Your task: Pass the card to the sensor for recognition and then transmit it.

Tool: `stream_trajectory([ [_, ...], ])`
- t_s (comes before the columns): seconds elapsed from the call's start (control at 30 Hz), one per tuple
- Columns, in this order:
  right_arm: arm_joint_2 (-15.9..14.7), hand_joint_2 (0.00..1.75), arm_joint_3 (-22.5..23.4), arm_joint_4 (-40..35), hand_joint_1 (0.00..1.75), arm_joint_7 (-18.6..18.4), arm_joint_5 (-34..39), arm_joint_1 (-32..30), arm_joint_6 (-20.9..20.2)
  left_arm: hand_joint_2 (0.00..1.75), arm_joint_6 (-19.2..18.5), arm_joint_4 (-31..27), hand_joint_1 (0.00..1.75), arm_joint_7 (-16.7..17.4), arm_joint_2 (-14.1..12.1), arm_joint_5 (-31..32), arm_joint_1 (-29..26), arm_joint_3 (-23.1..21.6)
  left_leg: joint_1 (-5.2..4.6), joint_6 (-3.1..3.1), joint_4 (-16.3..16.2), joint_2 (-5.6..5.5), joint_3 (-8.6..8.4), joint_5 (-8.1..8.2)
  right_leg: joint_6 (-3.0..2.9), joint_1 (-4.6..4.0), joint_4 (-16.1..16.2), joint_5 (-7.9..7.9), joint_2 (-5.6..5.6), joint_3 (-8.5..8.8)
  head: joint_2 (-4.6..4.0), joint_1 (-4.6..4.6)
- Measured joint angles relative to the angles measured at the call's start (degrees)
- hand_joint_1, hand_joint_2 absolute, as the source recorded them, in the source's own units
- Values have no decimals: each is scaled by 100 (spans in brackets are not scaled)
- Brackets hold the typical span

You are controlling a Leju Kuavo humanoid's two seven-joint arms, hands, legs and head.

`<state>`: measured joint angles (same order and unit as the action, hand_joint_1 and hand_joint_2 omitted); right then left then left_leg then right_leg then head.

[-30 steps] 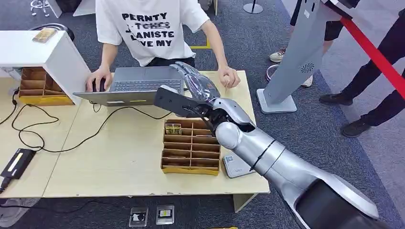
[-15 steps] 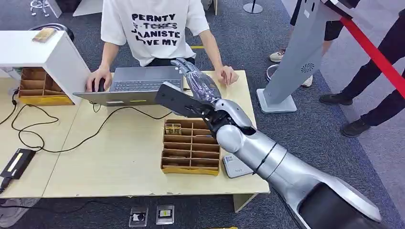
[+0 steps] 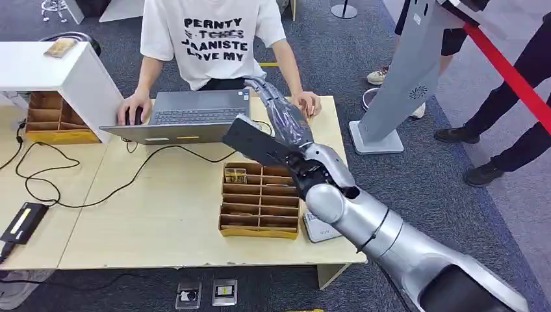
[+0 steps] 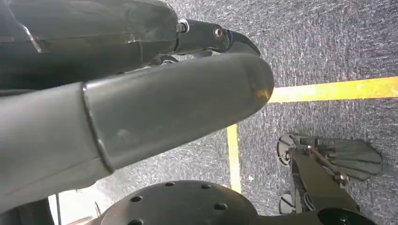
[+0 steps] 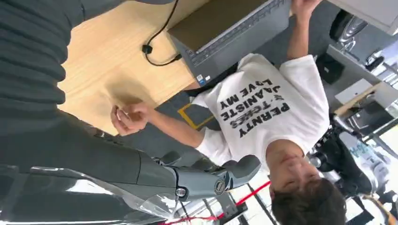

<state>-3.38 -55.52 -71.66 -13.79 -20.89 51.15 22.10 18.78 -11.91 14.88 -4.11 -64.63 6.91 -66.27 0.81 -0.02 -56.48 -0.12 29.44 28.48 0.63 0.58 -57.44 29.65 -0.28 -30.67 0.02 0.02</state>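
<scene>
Grey carpet surrounds a pale wooden table, behind which a person in a white printed T-shirt sits with one hand on a mouse beside an open grey laptop and the other resting on the tabletop. From the lower right of the head view the silver right arm reaches across the table, and the right hand stretches toward the person, its dark fingers extended and fairly straight rather than curled. A flat dark part of the robot itself sticks out from the thumb side of that hand, up above the table and over the far edge of a brown compartment tray; the hand is open and holds nothing. A small grey sensor pad lies on the table just beside the tray, partly under the forearm. The left hand hangs over the carpet, and it is released.
</scene>
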Motion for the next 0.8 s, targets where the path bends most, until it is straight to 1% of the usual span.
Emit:
stream_trajectory([
  [0.13, -263, 175, 92, -567, 0, -342, -504, -324, -2, 0, -9, 0, 0, 0, 0, 0, -5, 0, 0, 0, 0, 0, 1, 0, 0, 0, 1, 0, 0, 0, 0, 0],
  [0.23, -425, 175, 166, -921, 0, -427, -665, -501, -24, 0, -15, 0, 0, 0, 0, 0, -8, 0, 0, 1, 0, 3, 1, 1, 0, 0, 0, 0, 0, 0, 0, 0],
  [0.43, -724, 175, 300, -1516, 0, -683, -1208, -863, -334, 0, -52, 0, 0, -2, 0, 7, -15, 0, 0, 0, -1, 3, 1, 1, 0, 0, 0, 0, 0, -1, 0, 0],
  [0.6, -944, 175, 315, -1876, 0, -853, -1607, -1104, -548, 0, -55, 0, 0, -2, 2, 7, -13, 0, 0, 1, -1, 7, 0, 1, 0, 0, 0, 0, 1, -1, 0, 0],
  [0.8, -1141, 175, 311, -2055, 0, -1058, -2070, -1343, -782, 0, -59, 0, 0, -7, 2, 24, -13, 0, 0, 1, -1, 7, 1, 1, 0, 0, 0, 0, 2, -1, 0, -2],
])
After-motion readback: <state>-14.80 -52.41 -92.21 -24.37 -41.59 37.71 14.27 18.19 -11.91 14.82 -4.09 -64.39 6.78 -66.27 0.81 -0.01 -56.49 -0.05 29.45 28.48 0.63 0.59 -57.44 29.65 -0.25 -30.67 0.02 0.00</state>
